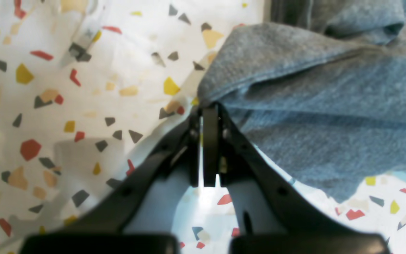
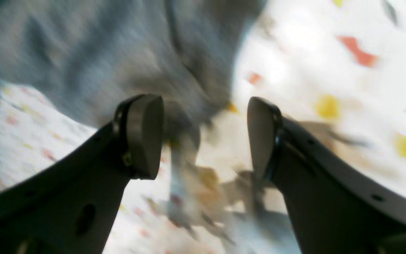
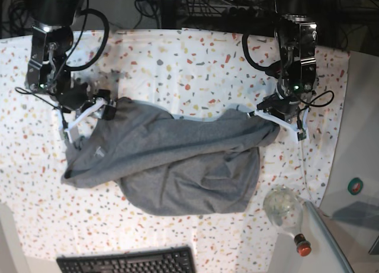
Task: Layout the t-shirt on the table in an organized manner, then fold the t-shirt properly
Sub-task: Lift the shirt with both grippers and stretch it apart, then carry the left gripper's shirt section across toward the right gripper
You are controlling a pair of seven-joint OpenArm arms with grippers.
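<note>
Across the middle of the worktop (image 3: pixel 195 60) lies the t-shirt (image 3: pixel 177 160), bunched and creased, not laid flat. Its bulk sags toward the near edge, while an upper band of cloth is stretched between the two hands. A pale neck label (image 3: pixel 99 152) shows on the part toward the base view's left edge.

Left hand (image 1: pixel 206 106): clenched on the t-shirt. The wrist view shows the fingers pressed together with a corner fold of grey cloth pinched at their tips. In the base view this hand sits at the shirt's end nearest the worktop's right edge, cloth drawn up to it in a point.

Right hand (image 2: pixel 204 135): released. Its wrist view, blurred by motion, shows the two pads (image 2: pixel 145 135) well apart with nothing gripped between them; grey cloth lies beyond the tips, speckled worktop below. In the base view it sits at the shirt's opposite end, toward the left edge; contact with the cloth cannot be judged there.

Near the front right corner lies a clear bottle (image 3: pixel 284 209) with a red cap. A black keyboard (image 3: pixel 127 262) rests at the near edge.
</note>
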